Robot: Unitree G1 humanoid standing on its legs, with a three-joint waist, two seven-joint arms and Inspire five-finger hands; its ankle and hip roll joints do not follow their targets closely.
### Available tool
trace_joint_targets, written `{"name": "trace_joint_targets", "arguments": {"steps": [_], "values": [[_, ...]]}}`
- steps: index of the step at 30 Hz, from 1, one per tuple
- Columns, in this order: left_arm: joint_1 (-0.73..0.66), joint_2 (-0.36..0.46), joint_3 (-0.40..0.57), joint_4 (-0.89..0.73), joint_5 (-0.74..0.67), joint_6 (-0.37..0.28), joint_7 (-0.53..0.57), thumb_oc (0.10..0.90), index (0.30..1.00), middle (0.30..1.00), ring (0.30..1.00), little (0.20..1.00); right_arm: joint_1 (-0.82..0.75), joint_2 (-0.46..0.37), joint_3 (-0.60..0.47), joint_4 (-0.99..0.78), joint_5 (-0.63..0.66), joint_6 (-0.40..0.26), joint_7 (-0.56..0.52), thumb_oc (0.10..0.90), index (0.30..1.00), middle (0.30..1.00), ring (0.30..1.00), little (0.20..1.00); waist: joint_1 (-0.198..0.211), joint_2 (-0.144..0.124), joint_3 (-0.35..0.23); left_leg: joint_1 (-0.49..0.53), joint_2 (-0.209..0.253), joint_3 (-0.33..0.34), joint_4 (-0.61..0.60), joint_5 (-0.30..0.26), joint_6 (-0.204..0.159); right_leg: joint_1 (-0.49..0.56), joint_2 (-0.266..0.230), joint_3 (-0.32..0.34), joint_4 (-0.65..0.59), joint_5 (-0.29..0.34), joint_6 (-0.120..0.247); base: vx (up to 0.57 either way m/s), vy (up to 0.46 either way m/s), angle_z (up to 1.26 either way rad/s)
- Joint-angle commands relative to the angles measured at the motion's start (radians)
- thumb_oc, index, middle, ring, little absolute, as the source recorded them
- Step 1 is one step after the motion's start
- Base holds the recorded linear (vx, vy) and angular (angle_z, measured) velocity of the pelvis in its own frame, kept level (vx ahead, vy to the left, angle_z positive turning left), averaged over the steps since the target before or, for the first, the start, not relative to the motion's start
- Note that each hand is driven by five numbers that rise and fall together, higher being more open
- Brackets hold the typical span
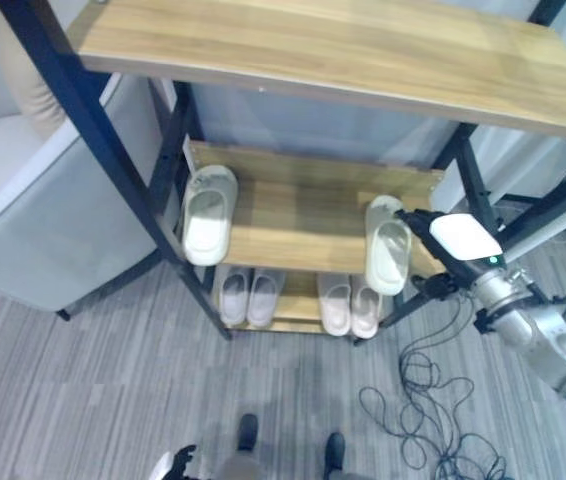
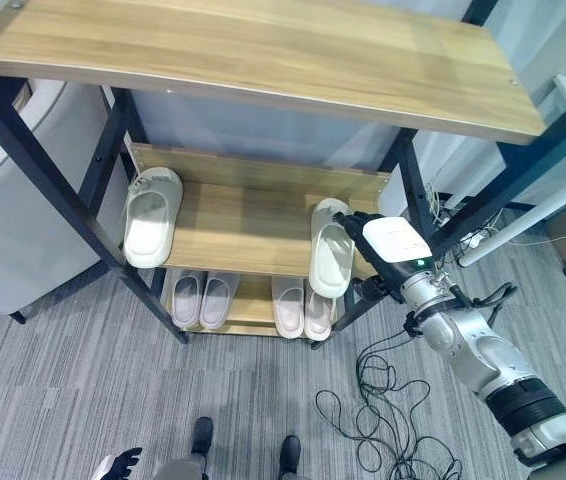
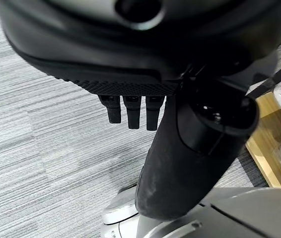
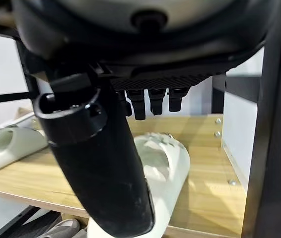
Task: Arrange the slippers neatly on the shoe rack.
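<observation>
Left eye view: a black metal-framed shoe rack with wooden shelves (image 1: 303, 215) stands on grey striped carpet (image 1: 83, 380); on its middle shelf a pale cream foam slipper (image 1: 208, 213) lies at the robot's left end and a second pale cream foam slipper (image 1: 387, 247) at the right end, its heel overhanging the front edge. Two pairs of light pinkish-grey slippers (image 1: 293, 300) sit side by side on the bottom shelf. The right hand (image 1: 433, 235) is at the second slipper's right side, while the left hand (image 1: 178, 463) hangs low near the carpet. Right eye view: the same layout, with a grey upholstered seat (image 2: 13, 230) left of the rack. Left wrist view: the left hand (image 3: 130, 106) holds nothing, its fingers relaxed above the carpet. Right wrist view: the right hand (image 4: 150, 101) has straight fingers, with the thumb across the second slipper (image 4: 168, 163); whether it touches cannot be told.
</observation>
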Motion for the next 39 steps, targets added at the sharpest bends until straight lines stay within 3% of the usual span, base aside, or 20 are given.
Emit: {"name": "trace_joint_targets", "arguments": {"steps": [1, 3, 10, 15, 28, 29, 31, 39], "values": [[-0.061, -0.02, -0.042, -0.011, -0.018, -0.035, 0.029, 0.8, 0.9, 0.9, 0.9, 0.9, -0.193, -0.044, -0.094, 0.0, 0.064, 0.008, -0.125, 0.8, 0.9, 0.9, 0.9, 0.9, 0.036, 0.03, -0.007, -0.005, -0.003, -0.045, 0.05, -0.093, 0.019, 0.029, -0.001, -0.007, 0.09, -0.09, 0.063, 0.0, 0.02, 0.06], [-0.077, 0.008, -0.091, -0.059, 0.029, -0.047, 0.035, 0.8, 0.9, 0.9, 0.9, 0.9, -0.248, -0.036, -0.09, 0.024, 0.067, 0.011, -0.155, 0.8, 0.9, 0.9, 0.9, 0.9, 0.042, 0.035, 0.002, -0.029, -0.007, -0.052, 0.048, -0.085, 0.02, 0.011, -0.003, -0.007, 0.083, -0.079, 0.063, 0.0, 0.029, 0.04], [-0.083, 0.021, -0.032, -0.032, -0.029, -0.049, 0.053, 0.8, 0.9, 0.9, 0.9, 0.9, -0.315, -0.036, -0.069, 0.097, 0.064, 0.027, -0.18, 0.8, 0.9, 0.9, 0.9, 0.9, 0.055, 0.04, 0.008, -0.057, -0.011, -0.056, 0.042, -0.075, 0.017, -0.006, -0.006, -0.01, 0.063, -0.067, 0.065, 0.0, 0.0, 0.0], [-0.081, 0.017, -0.049, -0.003, -0.035, -0.056, 0.062, 0.8, 0.9, 0.9, 0.9, 0.9, -0.417, -0.019, -0.022, 0.229, 0.147, 0.024, -0.186, 0.8, 0.9, 0.9, 0.9, 0.9, 0.07, 0.044, 0.013, -0.091, -0.022, -0.065, 0.022, -0.055, 0.013, -0.032, -0.013, -0.02, 0.044, -0.043, 0.069, 0.0, 0.033, 0.09], [-0.132, 0.002, -0.078, 0.016, -0.04, -0.056, 0.069, 0.8, 0.9, 0.9, 0.9, 0.9, -0.41, 0.047, -0.03, 0.285, 0.25, 0.011, -0.179, 0.8, 0.9, 0.9, 0.9, 0.9, 0.08, 0.035, 0.039, -0.121, -0.03, -0.083, 0.015, -0.046, 0.012, -0.048, -0.016, -0.039, 0.039, -0.035, 0.072, 0.0, 0.017, 0.05], [-0.137, 0.004, -0.076, 0.014, -0.043, -0.056, 0.071, 0.8, 0.9, 0.9, 0.9, 0.9, -0.402, 0.051, -0.038, 0.283, 0.259, 0.01, -0.179, 0.767, 0.851, 0.851, 0.851, 0.851, 0.08, 0.033, 0.042, -0.122, -0.03, -0.084, 0.014, -0.046, 0.012, -0.049, -0.015, -0.04, 0.04, -0.036, 0.072, -0.02, -0.002, 0.08], [-0.143, 0.008, -0.071, 0.01, -0.045, -0.054, 0.071, 0.8, 0.9, 0.9, 0.9, 0.9, -0.381, 0.06, -0.05, 0.274, 0.274, 0.007, -0.174, 0.4, 0.3, 0.3, 0.3, 0.3, 0.079, 0.029, 0.045, -0.12, -0.03, -0.086, 0.014, -0.048, 0.013, -0.047, -0.015, -0.041, 0.043, -0.037, 0.071, -0.01, -0.014, 0.06], [-0.148, 0.015, -0.054, -0.001, -0.038, -0.05, 0.074, 0.8, 0.9, 0.9, 0.9, 0.9, -0.337, 0.059, -0.109, 0.117, 0.233, -0.015, -0.204, 0.4, 0.3, 0.3, 0.3, 0.3, 0.076, 0.024, 0.056, -0.118, -0.028, -0.092, 0.021, -0.055, 0.017, -0.047, -0.013, -0.045, 0.051, -0.045, 0.071, 0.0, -0.002, 0.0]]}}
